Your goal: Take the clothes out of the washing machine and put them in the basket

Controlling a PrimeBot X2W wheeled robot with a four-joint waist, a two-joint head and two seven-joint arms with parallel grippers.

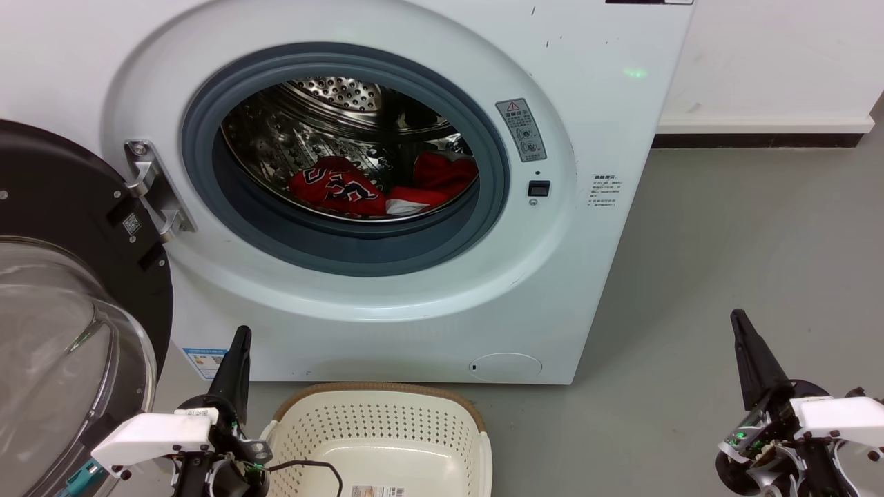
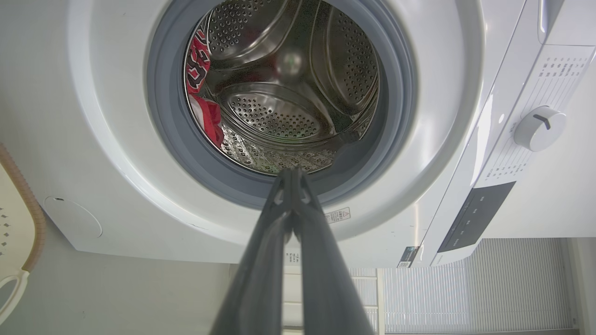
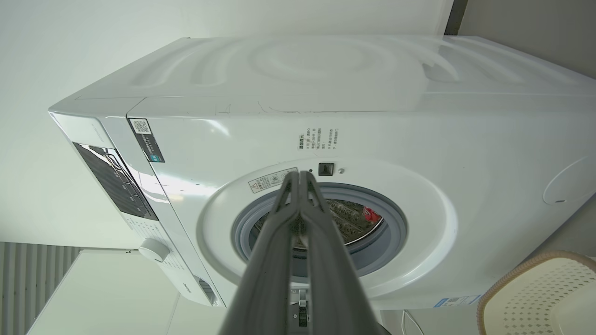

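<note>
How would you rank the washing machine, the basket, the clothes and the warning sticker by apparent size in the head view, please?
1. washing machine
2. basket, nearer the camera and cut off, so unsure against the clothes
3. clothes
4. warning sticker

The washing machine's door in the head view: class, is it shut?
No, the door stands swung open at the left, leaving the clothes visible in the washing machine.

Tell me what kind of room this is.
Probably a laundry room: a white front-loading washing machine with red clothes in its drum, and a laundry basket on the grey floor before it.
</note>
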